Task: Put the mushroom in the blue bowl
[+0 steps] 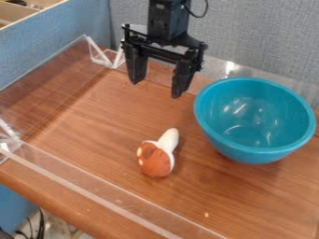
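Gripper (162, 77) hangs over the back of the wooden table (88, 112), jaws spread wide, nothing between them. Clear plastic walls (44, 75) edge the table on the left and front; bare wood lies below and ahead of the jaws. Mushroom (159, 154) lies on its side well in front of the jaws, orange-brown cap, cream stem. Blue bowl (256, 119) sits right of them, glossy teal. No legible writing.

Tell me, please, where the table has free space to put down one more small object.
The table is bare left of the mushroom, up to the clear wall. The front strip is also bare. It is crowded on the right, between the blue bowl and the open gripper.
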`<action>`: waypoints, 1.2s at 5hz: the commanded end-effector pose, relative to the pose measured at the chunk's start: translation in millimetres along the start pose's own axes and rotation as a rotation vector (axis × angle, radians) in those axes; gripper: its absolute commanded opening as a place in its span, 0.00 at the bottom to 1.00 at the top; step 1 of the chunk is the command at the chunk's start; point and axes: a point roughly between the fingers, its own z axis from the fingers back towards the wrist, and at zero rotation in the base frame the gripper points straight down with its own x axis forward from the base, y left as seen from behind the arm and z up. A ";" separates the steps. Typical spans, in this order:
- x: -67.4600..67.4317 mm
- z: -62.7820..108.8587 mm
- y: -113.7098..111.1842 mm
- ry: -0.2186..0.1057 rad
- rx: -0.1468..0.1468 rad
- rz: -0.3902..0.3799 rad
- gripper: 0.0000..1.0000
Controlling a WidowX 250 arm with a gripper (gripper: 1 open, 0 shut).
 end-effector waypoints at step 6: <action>-8.8 -104.1 -9.9 0.016 -0.048 -0.102 1.00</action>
